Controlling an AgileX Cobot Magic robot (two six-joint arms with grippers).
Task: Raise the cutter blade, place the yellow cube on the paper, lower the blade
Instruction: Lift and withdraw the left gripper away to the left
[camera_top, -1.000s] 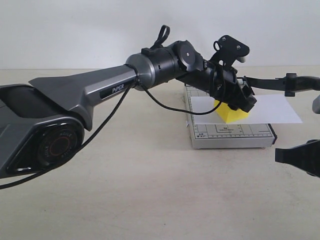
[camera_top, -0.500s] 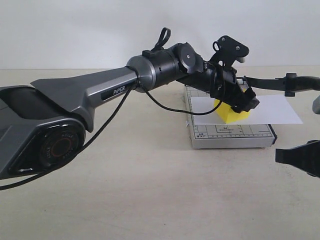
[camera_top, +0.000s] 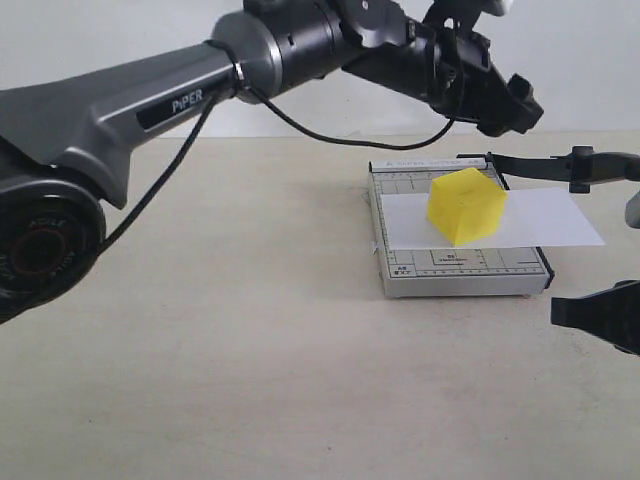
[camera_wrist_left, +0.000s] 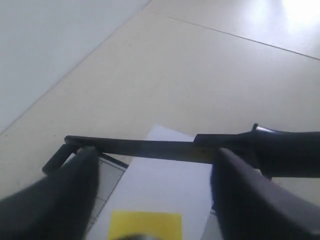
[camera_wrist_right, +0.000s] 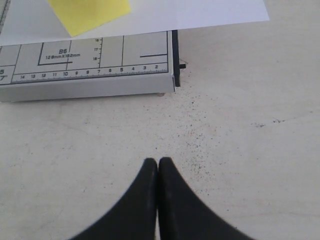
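Observation:
The yellow cube (camera_top: 466, 205) rests on the white paper (camera_top: 550, 220), which lies across the grey gridded cutter base (camera_top: 455, 270). The cutter blade (camera_top: 560, 165) stands raised off the base, its black lever and thick handle reaching out to the right. My left gripper (camera_top: 515, 100) hangs open above the cube and apart from it, holding nothing. From the left wrist, the cube (camera_wrist_left: 145, 225) shows below the open gripper (camera_wrist_left: 154, 156), with the blade (camera_wrist_left: 145, 148) beyond it. My right gripper (camera_wrist_right: 158, 162) is shut and empty, low over the table in front of the base (camera_wrist_right: 90, 67).
The beige table (camera_top: 250, 380) spreads wide to the left of and in front of the cutter. A white wall runs behind it. The left arm's grey body (camera_top: 110, 100) and its black cable cross the upper left of the exterior view.
My left gripper has let go of the yellow cube and risen up and away from it, leaving it on the paper. The right gripper and the blade have not moved.

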